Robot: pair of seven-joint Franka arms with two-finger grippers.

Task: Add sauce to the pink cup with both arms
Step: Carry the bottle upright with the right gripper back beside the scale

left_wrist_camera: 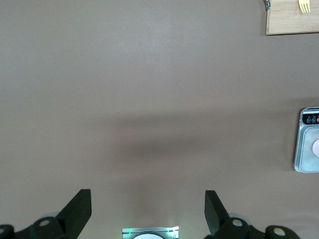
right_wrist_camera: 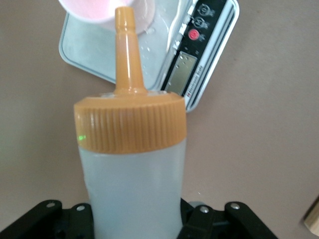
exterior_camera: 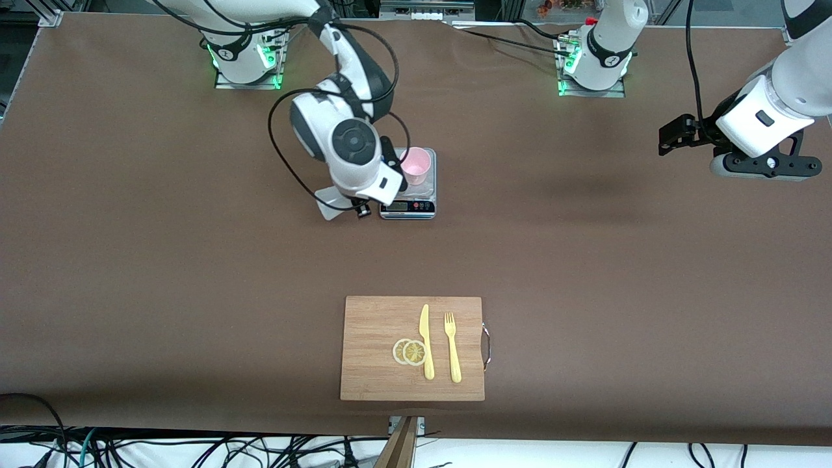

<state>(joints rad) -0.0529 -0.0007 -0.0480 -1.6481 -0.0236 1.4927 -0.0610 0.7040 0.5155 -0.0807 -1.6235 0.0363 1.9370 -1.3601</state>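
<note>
The pink cup (exterior_camera: 416,164) stands upright on a grey scale (exterior_camera: 409,207) in the middle of the table. My right gripper (exterior_camera: 390,159) hangs beside the cup, mostly hidden under its own wrist. In the right wrist view, that gripper (right_wrist_camera: 134,219) is shut on the sauce (right_wrist_camera: 132,184), a whitish squeeze bottle. The bottle's orange nozzle (right_wrist_camera: 125,45) points at the cup's rim (right_wrist_camera: 99,10). My left gripper (exterior_camera: 676,135) waits open in the air over the left arm's end of the table. Nothing lies between its fingers (left_wrist_camera: 79,206).
A wooden cutting board (exterior_camera: 377,325) lies nearer the front camera than the scale. On it are a yellow knife (exterior_camera: 426,341), a yellow fork (exterior_camera: 452,348) and two lemon slices (exterior_camera: 409,351). Bare brown table lies under the left gripper (left_wrist_camera: 148,209).
</note>
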